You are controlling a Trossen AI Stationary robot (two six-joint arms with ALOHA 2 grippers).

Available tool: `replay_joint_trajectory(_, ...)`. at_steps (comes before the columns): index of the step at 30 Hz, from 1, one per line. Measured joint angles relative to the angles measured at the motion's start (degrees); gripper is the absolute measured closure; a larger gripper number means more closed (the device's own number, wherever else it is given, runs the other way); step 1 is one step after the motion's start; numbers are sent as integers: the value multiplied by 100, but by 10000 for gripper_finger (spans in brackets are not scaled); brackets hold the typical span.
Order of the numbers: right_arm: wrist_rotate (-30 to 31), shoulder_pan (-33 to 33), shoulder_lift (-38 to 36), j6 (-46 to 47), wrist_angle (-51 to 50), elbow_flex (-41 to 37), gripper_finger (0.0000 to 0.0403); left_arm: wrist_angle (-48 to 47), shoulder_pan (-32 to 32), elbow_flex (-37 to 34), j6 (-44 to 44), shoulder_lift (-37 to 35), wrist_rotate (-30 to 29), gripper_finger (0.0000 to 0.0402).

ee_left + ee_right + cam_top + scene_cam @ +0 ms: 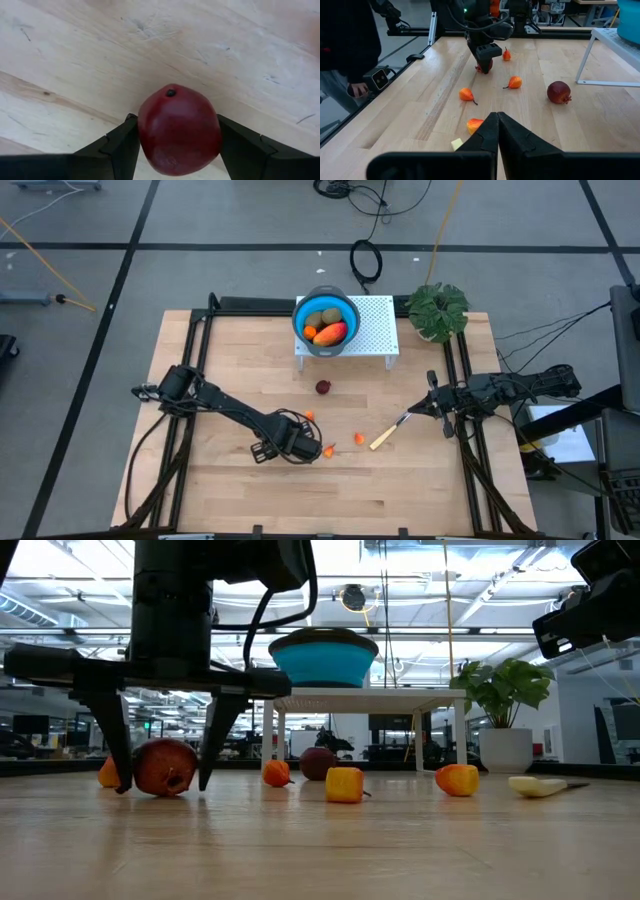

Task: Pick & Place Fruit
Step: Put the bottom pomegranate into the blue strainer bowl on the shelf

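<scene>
A dark red ball [179,130] rests on the wooden table at centre front. My left gripper [165,782] points straight down over it, open, with one finger [116,740] on each side of the ball [165,767]. A second dark red ball [323,387] lies farther back. Small orange bits [359,438] lie scattered around. A blue bowl [300,320] on a white stand [375,330] holds two brownish-green ovals and a long red-orange piece [331,333]. My right gripper [497,131] waits shut at the table's right edge. My left gripper's fingers [117,150] come from above and flank the ball's two sides [145,135], their tips near the tabletop. The ball sits on the table. I cannot tell whether the fingers touch it.
A yellow-handled knife [388,435] lies right of centre, near my right gripper. A green potted plant [438,310] stands at the far right corner. A person [345,45] stands beyond the table's front edge. Bare wood lies along the front.
</scene>
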Motion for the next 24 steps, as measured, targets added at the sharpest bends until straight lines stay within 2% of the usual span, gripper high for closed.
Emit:
replay_joint_trajectory(7, 0, 1, 0, 1, 0, -1, 403, 0, 1, 0, -20, 0, -71, 165)
replay_joint_trajectory(16, 0, 1, 0, 1, 0, -1, 403, 12, -1, 2, 2, -2, -123, 228)
replay_joint_trajectory(24, 0, 1, 0, 1, 0, -1, 403, 21, -1, 0, -2, -2, -124, 216)
